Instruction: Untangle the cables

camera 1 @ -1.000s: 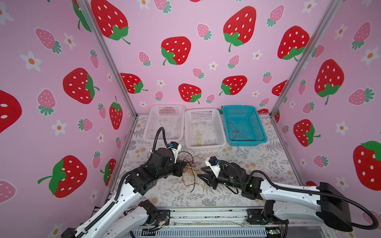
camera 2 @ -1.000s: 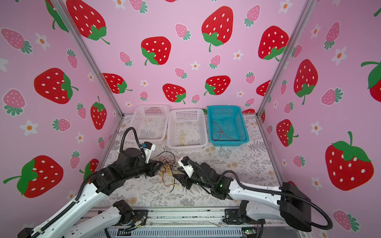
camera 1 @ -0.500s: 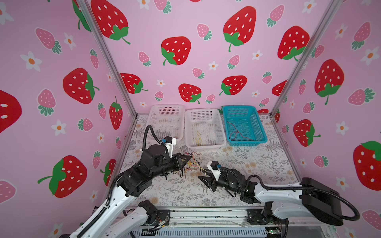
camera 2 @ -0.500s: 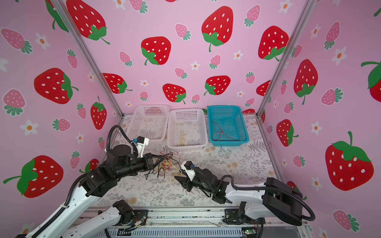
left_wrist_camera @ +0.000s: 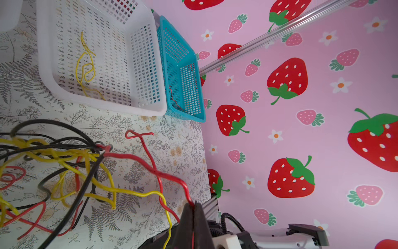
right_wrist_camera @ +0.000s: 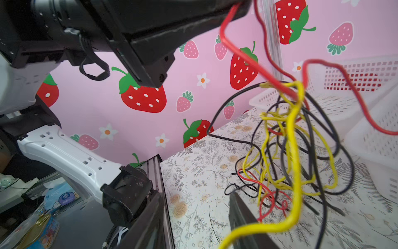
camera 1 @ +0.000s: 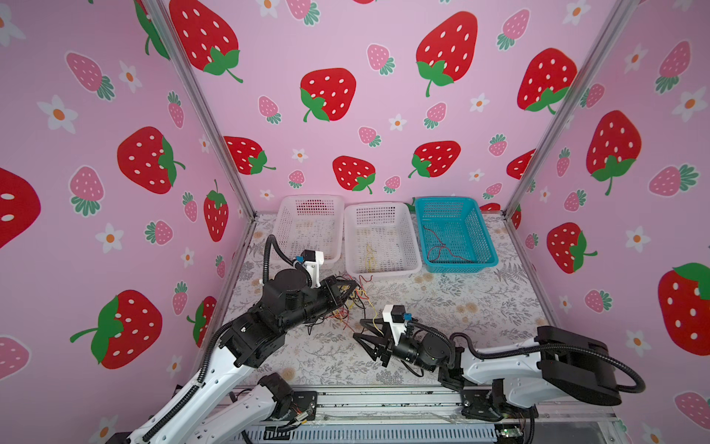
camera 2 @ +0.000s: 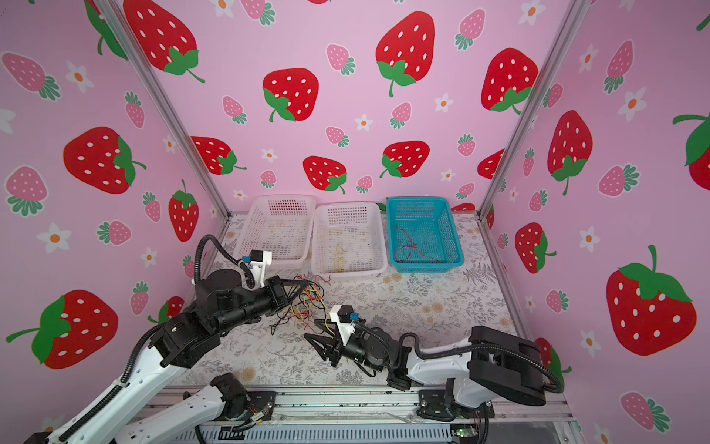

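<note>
In both top views the cables [camera 2: 305,301] form a black, yellow and red tangle at centre-left of the frame. They sit over the table [camera 2: 422,307], just in front of the left basket [camera 1: 311,198] and the middle basket [camera 1: 384,271].

The left gripper [camera 1: 353,285] has its fingers pressed together on a red strand [left_wrist_camera: 172,177]. The left wrist view shows that strand entering the closed tips.

The tangle hangs from this grip with its long axis close to vertical, and its lower loops lie on the table. In the top views it spreads from the gripper tip toward the lower left. A loose red end points up the frame at the middle basket.

A yellow strand [right_wrist_camera: 295,151] leaves the tangle and runs toward the lower right to the right gripper [camera 1: 358,328]. That gripper lies low at bottom centre with its fingers apart, clamping nothing. In the right wrist view the strand drops and crosses in front of one finger [right_wrist_camera: 241,220]. I cannot tell whether it rests on it.

A yellow cable [camera 1: 369,255] lies lengthwise in the middle basket, near its front. A red cable [camera 1: 442,250] lies in the blue basket [camera 1: 461,267] at upper right, running from its back left to its front right.
</note>
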`<action>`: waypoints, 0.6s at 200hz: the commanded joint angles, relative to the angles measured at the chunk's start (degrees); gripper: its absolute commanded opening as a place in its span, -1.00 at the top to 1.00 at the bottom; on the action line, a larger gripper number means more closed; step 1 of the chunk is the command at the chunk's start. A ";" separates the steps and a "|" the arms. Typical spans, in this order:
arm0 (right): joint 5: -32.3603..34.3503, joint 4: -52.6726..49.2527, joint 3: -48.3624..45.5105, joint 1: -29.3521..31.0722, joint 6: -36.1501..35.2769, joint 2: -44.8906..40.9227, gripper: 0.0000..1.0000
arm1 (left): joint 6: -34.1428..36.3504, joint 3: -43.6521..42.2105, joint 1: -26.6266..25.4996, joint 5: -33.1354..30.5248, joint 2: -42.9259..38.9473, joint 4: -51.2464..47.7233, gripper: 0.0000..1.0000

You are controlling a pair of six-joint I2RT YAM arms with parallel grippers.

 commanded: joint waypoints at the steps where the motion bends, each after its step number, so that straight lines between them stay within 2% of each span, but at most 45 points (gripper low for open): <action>1: 5.80 4.69 2.57 2.19 2.24 1.13 -0.02 | -2.73 -0.03 -0.89 -1.98 -0.02 5.24 1.00; 17: 9.52 3.63 3.45 2.36 2.68 1.80 -0.02 | -3.57 -0.33 -1.65 -3.92 0.52 6.70 1.00; 20: 10.03 3.41 3.68 2.35 2.75 1.91 -0.09 | -3.74 -0.44 -1.83 -4.10 0.61 7.01 1.00; 27: 11.00 2.85 4.20 2.31 3.01 2.31 -0.11 | -4.16 -0.60 -2.36 -4.67 0.87 7.60 1.00; 47: 13.26 2.17 6.06 2.41 4.67 3.88 -0.11 | -4.81 -0.94 -4.27 -6.42 1.73 9.62 1.00; 68: 19.04 -0.36 7.39 2.49 5.84 5.01 -0.11 | -4.94 -0.09 -6.17 -7.48 2.75 10.87 1.00; 100: 28.86 -4.91 7.32 2.43 1.92 4.60 -0.09 | -4.63 1.92 -9.01 -8.89 3.48 11.16 1.00; 120: 31.51 -4.95 6.49 2.14 -0.85 5.08 -0.06 | -4.86 2.19 -10.38 -10.21 3.22 11.26 1.00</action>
